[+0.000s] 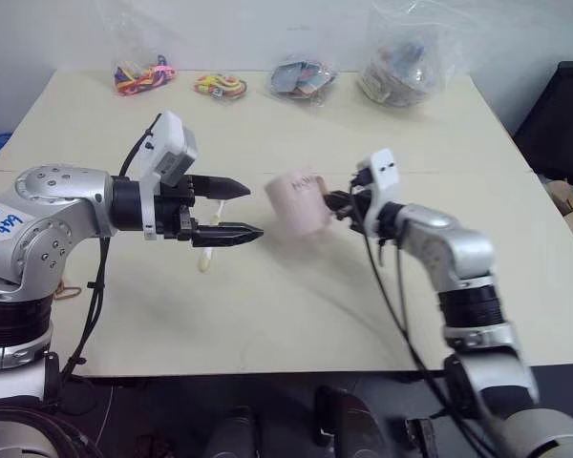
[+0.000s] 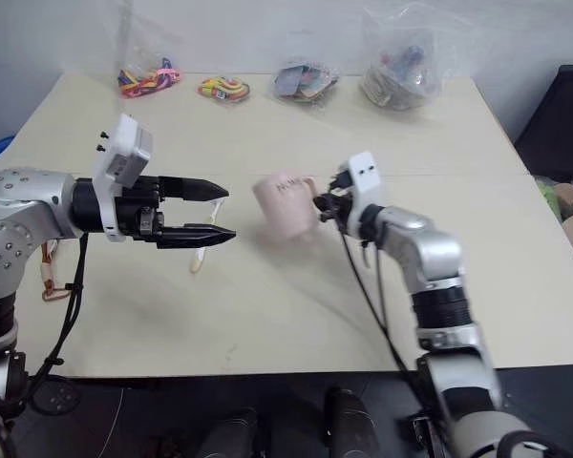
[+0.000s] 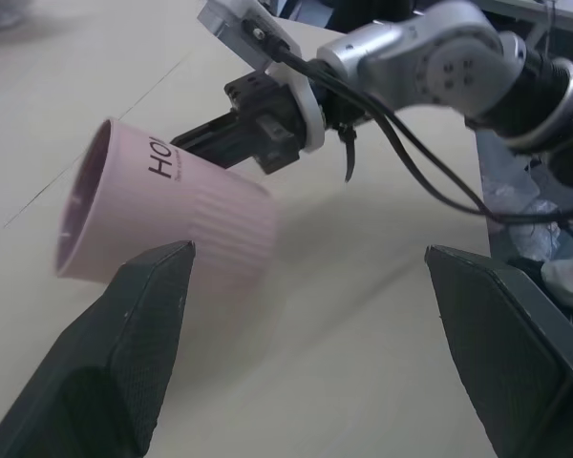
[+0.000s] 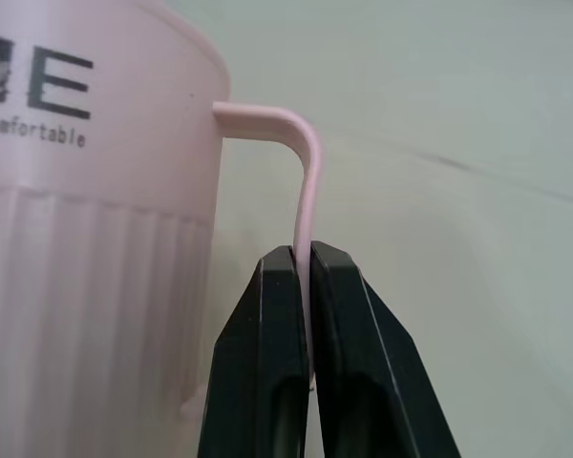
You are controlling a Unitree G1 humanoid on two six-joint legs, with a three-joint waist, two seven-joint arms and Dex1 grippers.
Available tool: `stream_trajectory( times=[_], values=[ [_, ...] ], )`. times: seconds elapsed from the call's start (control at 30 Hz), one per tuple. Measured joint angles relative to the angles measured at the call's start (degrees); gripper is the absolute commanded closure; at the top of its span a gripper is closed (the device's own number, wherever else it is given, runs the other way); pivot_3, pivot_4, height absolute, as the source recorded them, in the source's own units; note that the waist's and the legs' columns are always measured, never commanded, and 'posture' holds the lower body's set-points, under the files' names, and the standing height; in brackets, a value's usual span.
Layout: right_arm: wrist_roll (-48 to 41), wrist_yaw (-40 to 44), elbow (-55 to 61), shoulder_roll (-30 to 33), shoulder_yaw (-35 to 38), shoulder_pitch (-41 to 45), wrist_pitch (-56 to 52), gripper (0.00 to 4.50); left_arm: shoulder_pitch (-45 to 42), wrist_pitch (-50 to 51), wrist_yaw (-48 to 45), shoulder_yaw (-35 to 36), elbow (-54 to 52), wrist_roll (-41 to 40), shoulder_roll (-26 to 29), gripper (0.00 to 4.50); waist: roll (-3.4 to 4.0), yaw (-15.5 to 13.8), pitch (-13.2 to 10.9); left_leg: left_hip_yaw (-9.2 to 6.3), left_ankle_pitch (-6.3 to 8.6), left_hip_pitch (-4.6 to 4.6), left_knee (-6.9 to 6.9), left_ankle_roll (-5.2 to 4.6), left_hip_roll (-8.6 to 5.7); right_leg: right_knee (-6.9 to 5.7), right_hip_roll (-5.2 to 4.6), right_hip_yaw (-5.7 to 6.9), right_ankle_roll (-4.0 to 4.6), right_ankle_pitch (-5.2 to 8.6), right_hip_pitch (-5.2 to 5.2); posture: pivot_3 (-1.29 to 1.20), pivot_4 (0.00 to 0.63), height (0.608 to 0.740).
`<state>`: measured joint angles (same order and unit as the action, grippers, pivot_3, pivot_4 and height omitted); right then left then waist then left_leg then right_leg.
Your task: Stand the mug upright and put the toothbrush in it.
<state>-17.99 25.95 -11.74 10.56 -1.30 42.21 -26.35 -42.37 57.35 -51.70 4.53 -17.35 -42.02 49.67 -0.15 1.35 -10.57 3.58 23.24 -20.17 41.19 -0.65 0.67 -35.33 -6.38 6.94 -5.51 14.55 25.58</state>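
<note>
My right gripper (image 4: 308,277) is shut on the thin handle of the pale pink ribbed mug (image 1: 301,202). The mug (image 3: 172,210) hangs tilted over the middle of the table, dark lettering near its rim, with its shadow on the tabletop below. My left gripper (image 1: 255,210) is open and level, its fingertips pointing at the mug from the left, a short gap away. It holds nothing. The toothbrush (image 1: 206,260), slim and pale, lies on the table under the left gripper's fingers, partly hidden by them.
Several clear bags of small colourful items line the far edge of the table, such as one (image 1: 141,74) at the back left and a big one (image 1: 401,62) at the back right. A brown cord loop (image 2: 48,272) lies at the left edge. A black object (image 1: 563,124) stands beyond the right edge.
</note>
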Motion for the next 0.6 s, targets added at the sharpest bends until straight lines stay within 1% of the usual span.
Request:
stream_trajectory(
  times=[0.1,0.2,0.33,0.47,0.57,0.6],
  values=[
    [6.04,-3.31,-5.2,-3.57,-1.59,-3.99,16.6,4.47,0.53,1.15,1.89,1.15,0.11,-0.16,-0.12,0.42,0.0,0.13,0.0,-0.11,0.0,0.0,0.01,0.0,-0.13,-0.03,-0.08,0.0,0.0,0.0,-0.03,0.0,0.15,0.74],
    [10.3,-5.31,-9.55,-4.42,-2.75,-7.88,26.7,4.47,1.66,1.31,1.96,1.59,0.12,-0.05,0.9,0.42,0.01,0.57,0.0,-0.1,0.0,0.03,-0.04,0.0,-0.11,0.0,-0.06,-0.01,0.0,0.0,-0.04,0.0,0.15,0.74],
    [12.07,-5.27,-9.36,-3.5,-2.78,-11.13,33.12,4.47,2.69,1.09,1.03,1.5,0.73,0.48,1.89,0.42,0.04,0.79,-0.02,-0.1,-0.02,0.05,-0.04,0.04,0.01,0.02,0.03,-0.02,0.02,0.01,-0.05,0.0,0.15,0.74],
    [11.66,-2.76,-5.15,-1.21,-2.63,-14.95,33.54,4.47,2.84,0.53,0.54,2.09,2.19,0.64,2.85,0.42,0.04,0.53,-0.02,-0.13,-0.02,0.06,-0.02,0.04,0.01,0.02,0.02,-0.11,0.02,0.01,-0.06,0.0,0.15,0.74],
    [9.99,0.7,-1.17,0.14,-2.9,-17.31,30.85,3.78,2.94,-0.23,0.45,2.02,2.32,0.76,2.71,0.42,0.05,0.41,-0.03,-0.17,-0.02,0.07,-0.02,0.04,0.03,0.02,0.03,-0.12,0.02,0.01,-0.06,0.0,0.15,0.74],
    [9.73,1.49,0.02,0.47,-2.93,-18.03,29.91,3.44,2.93,-0.49,0.4,1.91,2.32,0.81,2.62,0.42,0.05,0.37,-0.03,-0.18,-0.02,0.07,-0.02,0.04,0.02,0.02,0.03,-0.12,0.02,0.01,-0.06,0.0,0.15,0.74]
  ],
)
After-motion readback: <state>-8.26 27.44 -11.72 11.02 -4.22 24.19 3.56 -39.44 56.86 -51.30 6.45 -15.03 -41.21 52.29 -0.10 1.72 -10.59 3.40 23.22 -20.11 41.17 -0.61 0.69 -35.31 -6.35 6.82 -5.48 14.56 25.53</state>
